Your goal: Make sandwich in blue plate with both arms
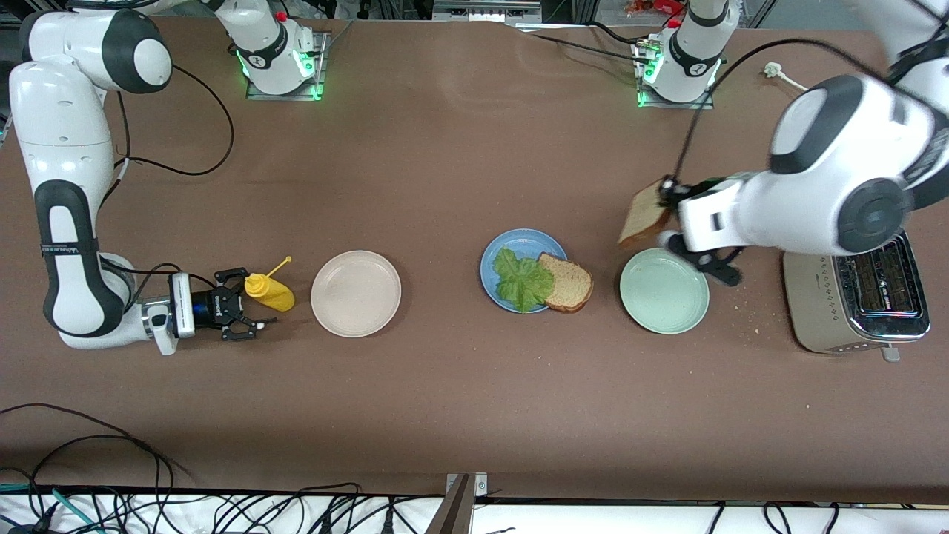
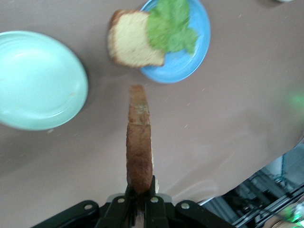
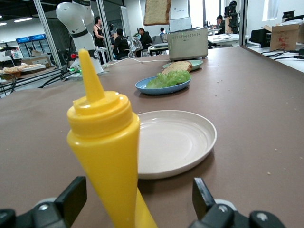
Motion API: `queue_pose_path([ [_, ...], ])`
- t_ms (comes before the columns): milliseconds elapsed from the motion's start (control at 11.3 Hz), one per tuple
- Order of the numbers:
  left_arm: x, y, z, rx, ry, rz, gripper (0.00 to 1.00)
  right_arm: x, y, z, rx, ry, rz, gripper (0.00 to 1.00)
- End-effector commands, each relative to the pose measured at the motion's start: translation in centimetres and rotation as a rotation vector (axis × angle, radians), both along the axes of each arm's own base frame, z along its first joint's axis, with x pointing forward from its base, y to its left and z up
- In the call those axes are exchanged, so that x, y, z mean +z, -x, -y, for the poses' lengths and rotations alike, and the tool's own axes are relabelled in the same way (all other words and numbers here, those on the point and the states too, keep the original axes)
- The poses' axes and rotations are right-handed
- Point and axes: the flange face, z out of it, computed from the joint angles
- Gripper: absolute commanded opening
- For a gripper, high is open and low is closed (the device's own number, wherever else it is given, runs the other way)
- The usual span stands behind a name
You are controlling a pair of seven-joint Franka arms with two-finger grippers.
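Overhead, the left gripper (image 1: 665, 215) is clamping a bread slice (image 1: 643, 216) above the green plate's (image 1: 664, 291) twelve-o'clock rim. Low down, the right gripper (image 1: 248, 304) is standing apart around the yellow bottle (image 1: 270, 292). Lettuce (image 1: 523, 279) and bread (image 1: 567, 284) are lying on the blue plate (image 1: 519, 245), the bread overhanging its four-o'clock edge. No writing is legible.

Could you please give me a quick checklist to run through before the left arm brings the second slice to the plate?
1. Left gripper shut on second bread slice, over the table: ok.
2. First bread slice wholly on blue plate: not ok, overhangs rim.
3. Lettuce leaf on plate: ok.
4. Right gripper open around yellow bottle, away from plate: ok.
5. Green plate beside, apart from blue plate: ok.
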Motion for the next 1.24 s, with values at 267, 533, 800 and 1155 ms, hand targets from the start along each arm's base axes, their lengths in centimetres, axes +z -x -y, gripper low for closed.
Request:
queue_pose_path([
  [267, -10.3, -3.0, 11.2, 0.225, 0.38, -0.143, 0.0, 5.1, 1.2, 8.5, 0.075, 0.179, 0.048, 1.0],
  [533, -19.1, -5.3, 10.6, 0.307, 0.561, -0.17, 0.0, 14.9, 0.7, 9.8, 0.081, 0.46, 0.047, 1.0],
  [800, -23.8, -5.0, 9.0, 0.256, 0.616, -0.162, 0.0, 25.1, 0.4, 6.8, 0.023, 0.745, 0.013, 1.0],
  [1155, -28.3, -4.3, 5.5, 0.222, 0.645, -0.164, 0.45, 36.1, 2.6, 2.6, -0.324, 1.015, -0.203, 1.0],
])
